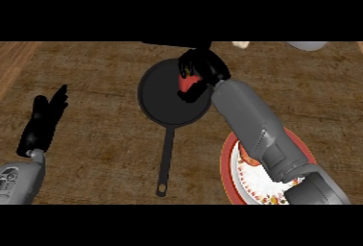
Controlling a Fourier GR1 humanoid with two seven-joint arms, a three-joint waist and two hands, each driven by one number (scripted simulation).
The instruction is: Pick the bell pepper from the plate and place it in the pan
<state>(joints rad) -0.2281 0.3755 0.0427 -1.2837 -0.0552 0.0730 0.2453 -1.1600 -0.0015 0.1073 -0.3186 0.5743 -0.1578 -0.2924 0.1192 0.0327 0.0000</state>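
A black pan lies in the middle of the wooden counter, its long handle pointing toward me. My right hand hovers over the pan's right part, fingers curled round a red bell pepper that shows below them. My right forearm crosses a red-rimmed white patterned plate at the lower right and hides much of it. My left hand rests open at the left, fingers pointing up, away from the pan.
A grey object and a small pale object sit at the counter's far edge, top right. A lighter wood strip runs along the far left.
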